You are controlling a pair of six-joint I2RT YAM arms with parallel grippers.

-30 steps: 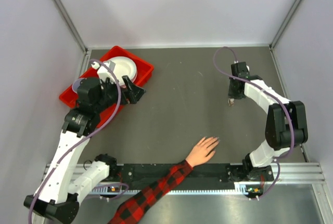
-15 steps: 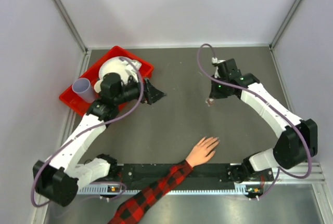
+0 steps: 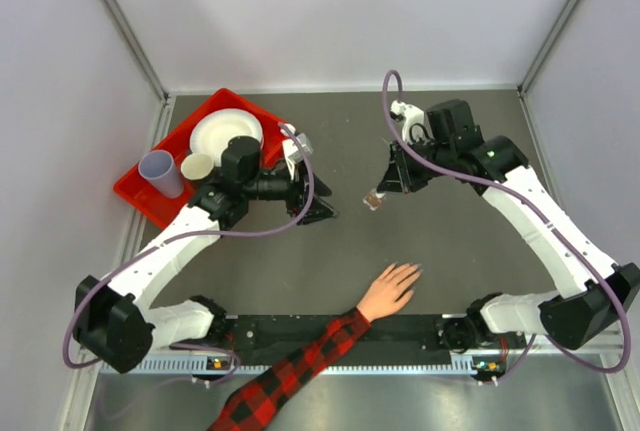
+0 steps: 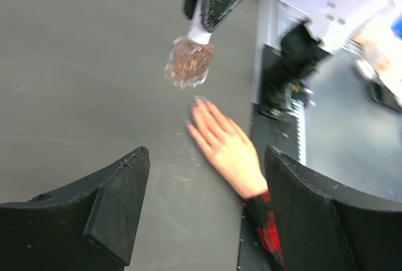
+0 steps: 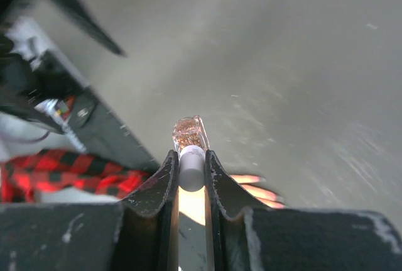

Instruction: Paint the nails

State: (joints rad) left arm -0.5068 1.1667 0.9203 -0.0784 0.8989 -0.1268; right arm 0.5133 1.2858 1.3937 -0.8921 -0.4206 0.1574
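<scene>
Right gripper (image 5: pixel 190 158) holds polish bottle (image 5: pixel 190 131) beyond an outstretched hand (image 3: pixel 388 289)

The right gripper is clamped on the white cap of the polish bottle, a small clear one filled with coppery glitter, hanging it over the grey table (image 3: pixel 450 251), clear of the fingertips. The hand lies flat, palm down, fingers slightly spread, its nails (image 4: pixel 198 102) pointing towards the bottle, with a red-and-black plaid sleeve (image 3: pixel 300 366) trailing to the near edge. The left gripper (image 3: pixel 318 213) hovers nearby, jaws apart and empty, facing the hand
</scene>
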